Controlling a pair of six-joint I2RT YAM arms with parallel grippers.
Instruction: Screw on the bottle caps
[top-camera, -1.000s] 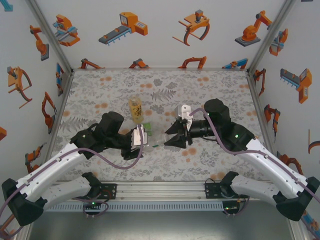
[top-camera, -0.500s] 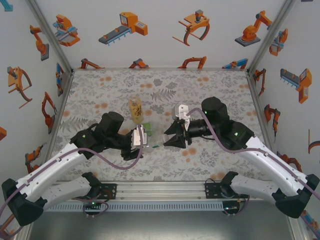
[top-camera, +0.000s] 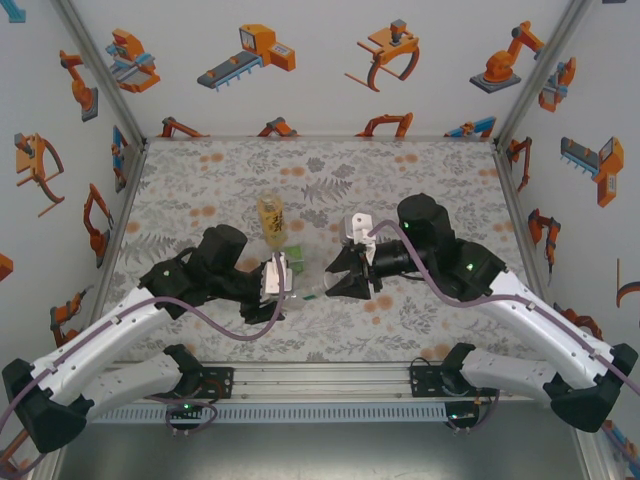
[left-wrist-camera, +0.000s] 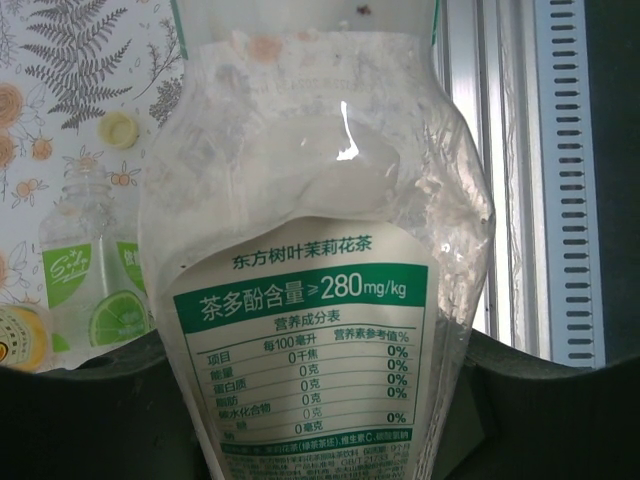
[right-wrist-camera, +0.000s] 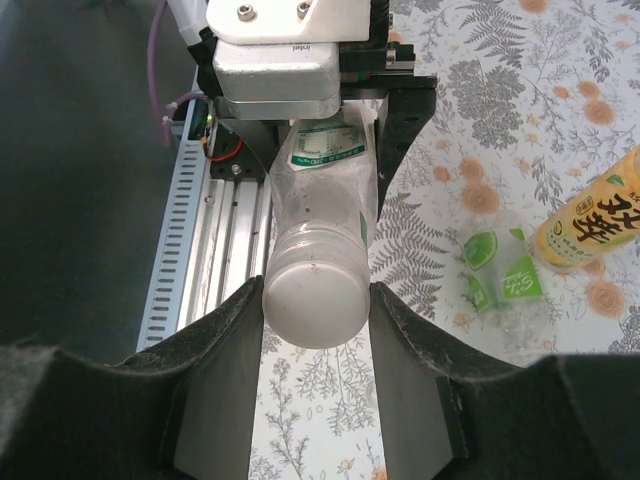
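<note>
The slim bottle (left-wrist-camera: 320, 250) with the green label band is held lying level in the air, above the middle of the desk (top-camera: 430, 180) and towards its near edge. Its clear body is crumpled. In the left wrist view the label, printed in white and green with Chinese text and a nutrition table, fills much of the frame. A whitish cap (right-wrist-camera: 315, 300) sits on its neck, facing the right arm.

The left end effector (top-camera: 283, 278) is clamped on the bottle's body at the label. The right end effector (top-camera: 335, 280) meets it from the opposite side, and its two dark fingers (right-wrist-camera: 225, 340) press against either side of the cap, gripping it.

The short green-tinted bottle (right-wrist-camera: 500, 270), with lime slices on its label, is on the desk just beyond the held bottle. It is too unclear to tell whether it stands or lies. Just beside it, further towards the far edge, the amber bottle (top-camera: 270, 218) stands upright, a little left of the desk's centre. A pale yellow cap (left-wrist-camera: 118, 130) lies loose on the flowered desk surface, past the short bottle and apart from it.
</note>
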